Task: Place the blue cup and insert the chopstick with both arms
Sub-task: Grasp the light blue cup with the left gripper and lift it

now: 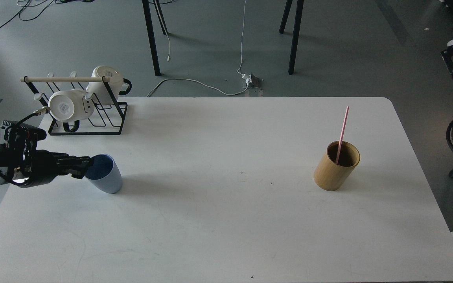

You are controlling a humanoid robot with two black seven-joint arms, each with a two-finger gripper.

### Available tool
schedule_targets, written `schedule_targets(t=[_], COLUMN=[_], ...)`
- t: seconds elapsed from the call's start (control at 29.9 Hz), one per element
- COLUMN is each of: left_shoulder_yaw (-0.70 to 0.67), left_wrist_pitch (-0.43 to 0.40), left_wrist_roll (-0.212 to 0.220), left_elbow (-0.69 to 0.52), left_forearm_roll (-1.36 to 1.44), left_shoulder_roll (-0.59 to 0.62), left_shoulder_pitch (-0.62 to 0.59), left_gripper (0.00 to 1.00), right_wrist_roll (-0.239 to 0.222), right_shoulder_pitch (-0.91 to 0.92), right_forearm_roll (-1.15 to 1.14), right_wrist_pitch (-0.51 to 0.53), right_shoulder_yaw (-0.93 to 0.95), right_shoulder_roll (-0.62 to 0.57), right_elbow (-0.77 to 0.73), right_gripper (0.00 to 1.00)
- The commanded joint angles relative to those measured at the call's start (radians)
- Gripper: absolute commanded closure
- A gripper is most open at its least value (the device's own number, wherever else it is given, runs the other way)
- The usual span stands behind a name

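A: On the left side of the white table (226,220), the left gripper (84,167) is at the rim of the blue cup (106,177). The cup stands upright, its mouth facing up, its base on or just off the table.

B: Are the jaws clamped on it?

A: It looks so, with the dark fingers (78,164) at the near rim, but they are small and seen end-on, so I cannot tell whether they are pinching the wall or merely touching it.

B: And the pink chopstick (342,135)?

A: Well apart, on the right, standing slanted in the wooden holder (334,167). The right gripper is not in view.

B: So the step in hand is setting the cup down?

A: Not yet; I would judge it is picking the cup up. To set it down well, keep the cup level when letting go, so the base sits flat and the mouth faces up. A tilted release could tip it over. It should also stand toward the middle, where the right arm can reach it with the chopstick.

B: Any writing to read?

A: Two white mugs (69,106) hang on the black wire rack (89,125) at the back left. Each has a small label on its base, but the print is too small to read.
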Motion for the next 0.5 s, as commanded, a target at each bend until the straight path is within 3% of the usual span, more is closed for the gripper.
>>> schedule_targets(t=[0.0, 0.23, 0.47], left_shoulder_yaw=[-0.001, -0.007, -0.003], left_wrist_pitch=[-0.001, -0.016, -0.192], left_wrist_roll=[-0.003, -0.023, 0.0], left_elbow=[-0.004, -0.052, -0.155], left_forearm_roll=[-0.004, -0.012, 0.005], left_shoulder_roll=[0.002, 0.005, -0.003], left_shoulder_pitch=[-0.011, -0.081, -0.265], left_gripper=[0.95, 1.0, 1.0], right_wrist_roll=[0.0, 0.0, 0.0], right_shoulder_pitch=[0.001, 0.001, 0.001], right_forearm_roll=[0.0, 0.0, 0.0], right_wrist_pitch=[0.0, 0.0, 0.0], right_shoulder_yaw=[0.0, 0.005, 0.02], right_shoulder_roll=[0.0, -0.005, -0.025], right_elbow=[0.0, 0.0, 0.002], right_gripper=[0.01, 0.01, 0.01])
